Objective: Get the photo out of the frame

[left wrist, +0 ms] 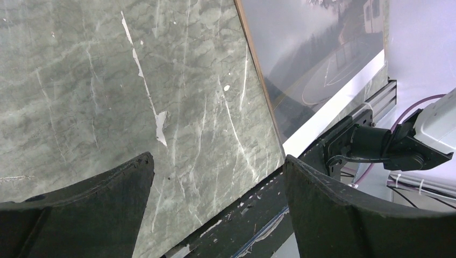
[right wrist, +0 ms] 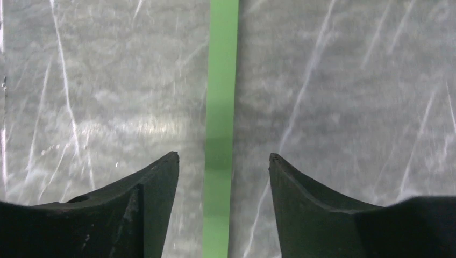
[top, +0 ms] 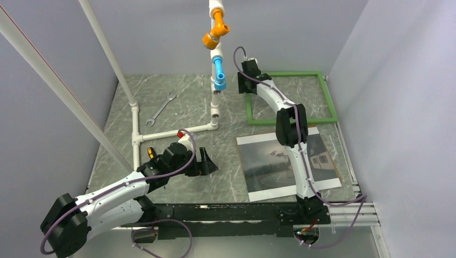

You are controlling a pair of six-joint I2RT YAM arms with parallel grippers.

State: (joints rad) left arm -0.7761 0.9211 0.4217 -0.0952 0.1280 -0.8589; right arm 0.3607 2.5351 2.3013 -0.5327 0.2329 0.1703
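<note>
Parted and grasping nothing, my right gripper (right wrist: 223,156) hung low over one narrow green rail of the frame (right wrist: 223,64), a fingertip on either side of it with a gap showing on both sides. Seen from above, the frame lay flat at the far right of the table (top: 177,121), and marble showed through its opening wherever my right arm did not hide it, so nothing sat inside it. The photo (top: 266,164) lay face up on the marble nearer my bases, apart from the frame and partly under my right arm. From my left wrist a thin brown edge ran along one side of the print; whether that was a backing beneath it I could not tell.

I judged the job as good as finished: print out, frame empty, little left but to lift clear. My left gripper (left wrist: 218,158) was spread wide and empty, hovering over bare marble just left of the photo.

Grey-green veined stone covered the tabletop. A wrench (top: 161,109) rested at the far left beside a white pipe assembly (top: 135,134) with orange and blue fittings. Plain pale walls closed in three sides.
</note>
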